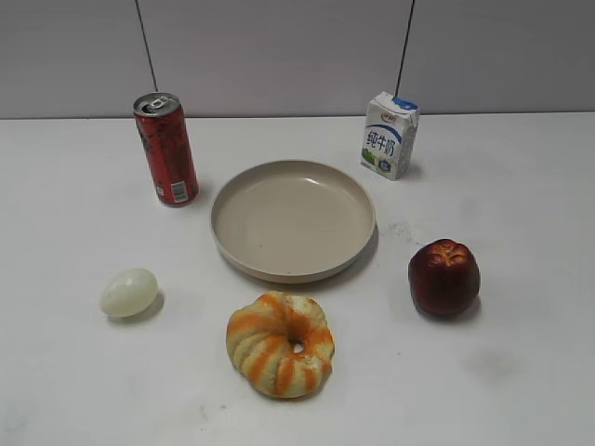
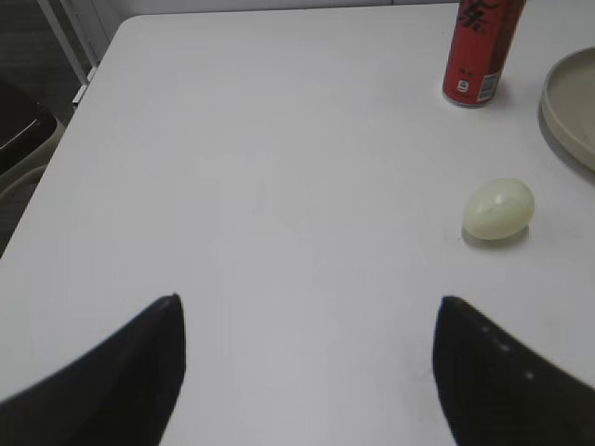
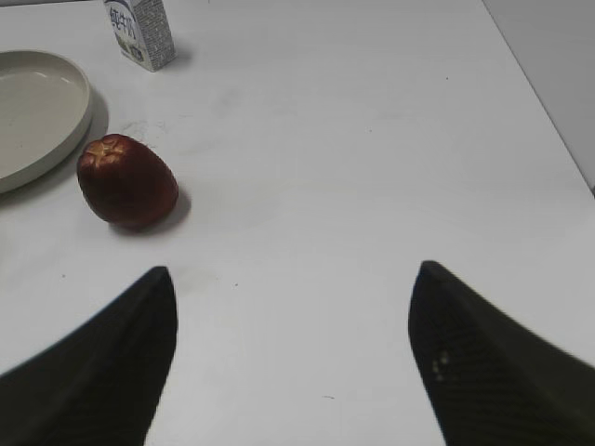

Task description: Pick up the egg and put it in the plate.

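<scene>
Egg (image 1: 128, 292) on surface (image 1: 521, 186), forward-left of plate (image 1: 293, 219), well apart, untouched | plate empty, central, so either arm could reach it | left end effector (image 2: 307, 367) spread wide, empty, egg ahead to its right, likely the picker | right end effector (image 3: 293, 358) spread wide, empty, near apple (image 3: 126, 181).

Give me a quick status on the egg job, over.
Left pincer and right pincer both open, holding nothing. Egg on the table, left of the empty plate. Nothing between them; can stands behind.
</scene>
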{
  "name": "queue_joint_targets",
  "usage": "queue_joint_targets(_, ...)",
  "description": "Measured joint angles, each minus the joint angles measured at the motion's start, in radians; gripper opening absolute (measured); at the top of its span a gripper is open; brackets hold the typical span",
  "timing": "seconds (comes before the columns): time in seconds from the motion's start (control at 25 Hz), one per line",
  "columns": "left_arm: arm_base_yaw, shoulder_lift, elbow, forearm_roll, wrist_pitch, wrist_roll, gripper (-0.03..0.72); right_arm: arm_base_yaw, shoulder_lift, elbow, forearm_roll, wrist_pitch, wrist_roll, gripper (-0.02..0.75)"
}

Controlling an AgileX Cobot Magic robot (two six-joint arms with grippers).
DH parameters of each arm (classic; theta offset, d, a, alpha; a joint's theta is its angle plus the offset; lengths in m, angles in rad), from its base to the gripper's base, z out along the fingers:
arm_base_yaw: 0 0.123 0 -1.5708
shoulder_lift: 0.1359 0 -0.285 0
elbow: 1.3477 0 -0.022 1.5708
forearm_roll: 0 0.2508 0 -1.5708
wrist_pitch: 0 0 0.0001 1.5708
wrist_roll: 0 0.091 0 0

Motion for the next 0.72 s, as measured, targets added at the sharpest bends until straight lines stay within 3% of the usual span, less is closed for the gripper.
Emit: queue_joint_targets(0.72, 0.0, 0.0, 0.0, 0.0, -0.002, 0.0, 0.597, 0.0, 0.0, 0.0, 0.0, 0.0, 0.0, 0.587)
